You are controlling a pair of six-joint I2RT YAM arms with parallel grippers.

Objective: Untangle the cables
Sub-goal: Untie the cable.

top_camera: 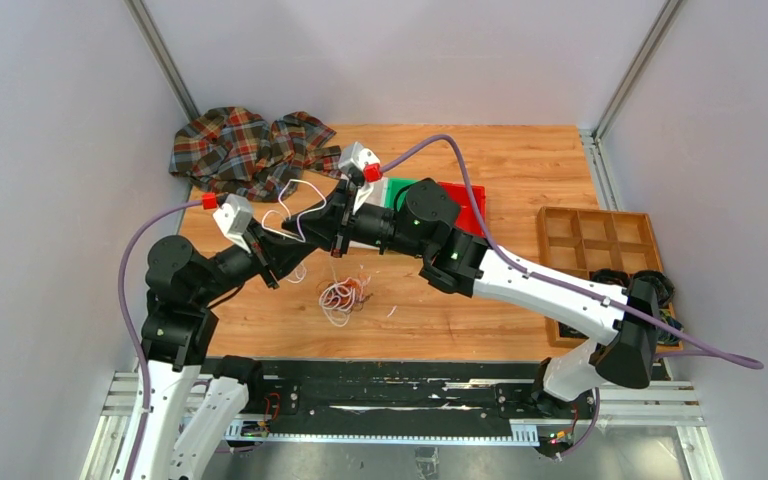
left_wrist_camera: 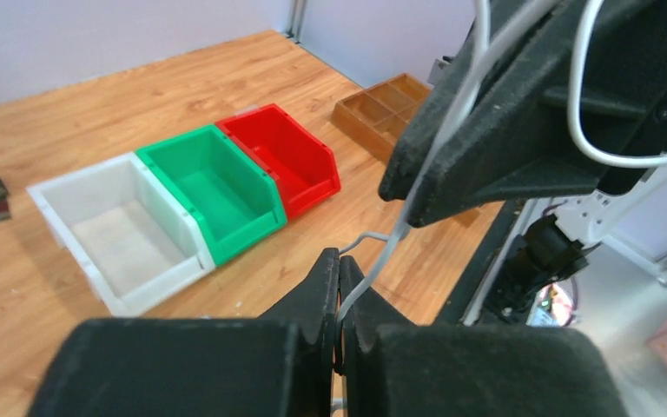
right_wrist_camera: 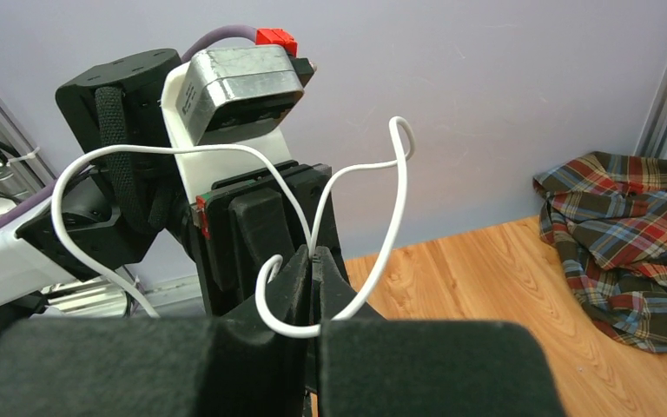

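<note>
L gripper (left_wrist_camera: pixel 340 300) pinched shut on white cable (right_wrist_camera: pixel 402 195); R gripper (right_wrist_camera: pixel 313 265) clamped on same cable, tips just beside L's. Cable loops in air betw. the two, above the tabletop (top_camera: pixel 520 170). Other cables (top_camera: pixel 341 295) lie heaped below, toward front edge, left of centre.

plaid cloth (top_camera: pixel 245 150) back-left | white bin (left_wrist_camera: pixel 113 230), green bin (left_wrist_camera: pixel 213 187), red bin (left_wrist_camera: pixel 282 152) adjoining | wooden tray (top_camera: pixel 595 235) right
</note>
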